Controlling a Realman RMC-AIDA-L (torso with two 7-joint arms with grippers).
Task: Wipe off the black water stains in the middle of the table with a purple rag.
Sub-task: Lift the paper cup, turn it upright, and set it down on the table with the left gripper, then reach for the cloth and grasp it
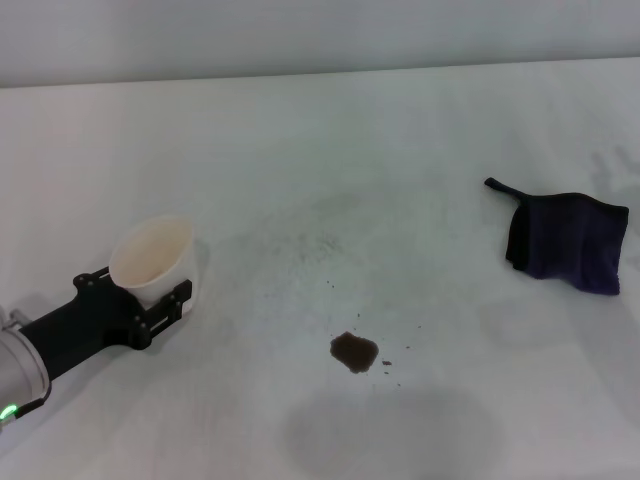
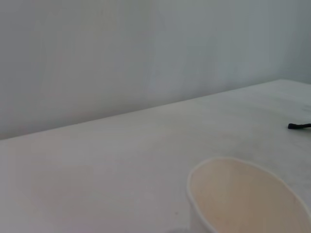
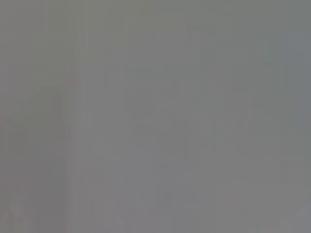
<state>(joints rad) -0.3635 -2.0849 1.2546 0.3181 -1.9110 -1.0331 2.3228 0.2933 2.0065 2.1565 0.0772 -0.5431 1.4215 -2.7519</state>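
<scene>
The black water stains [image 1: 354, 351] form a small dark blotch with tiny specks around it, near the front middle of the white table [image 1: 400, 140]. The purple rag [image 1: 570, 241] lies crumpled at the right, its black loop tail pointing left; the tail's tip [image 2: 298, 126] also shows in the left wrist view. My left gripper [image 1: 142, 287] is at the left, shut on a white paper cup [image 1: 155, 258] that stands upright on the table, well apart from the stains and the rag. The right gripper is out of view; the right wrist view is plain grey.
The cup's open rim [image 2: 245, 194] fills the near corner of the left wrist view, with a grey wall [image 2: 146, 53] behind the table's far edge. A faint grey scuff patch [image 1: 300, 245] lies behind the stains, and a soft shadow [image 1: 390, 430] lies in front of them.
</scene>
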